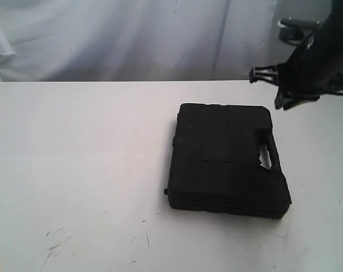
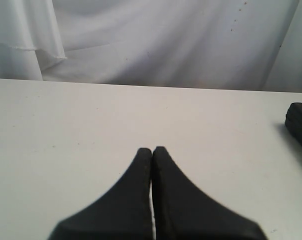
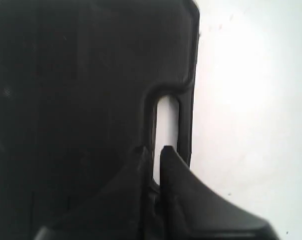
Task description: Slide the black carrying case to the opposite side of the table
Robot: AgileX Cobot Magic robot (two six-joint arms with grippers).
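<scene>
The black carrying case (image 1: 225, 161) lies flat on the white table (image 1: 75, 170), right of centre, with its handle slot (image 1: 266, 152) on its right side. My right gripper (image 1: 282, 103) hangs in the air just behind the case's far right corner. In the right wrist view its fingers (image 3: 153, 152) are shut, with only a slit at the tips, and they hold nothing above the handle slot (image 3: 166, 125) of the case (image 3: 81, 100). My left gripper (image 2: 151, 150) is shut and empty over bare table, with a corner of the case (image 2: 300, 122) far off to one side.
A white cloth backdrop (image 1: 131, 39) hangs behind the table's far edge. Dark scuff marks (image 1: 55, 246) streak the tabletop near the front left. Bare tabletop stretches left of the case.
</scene>
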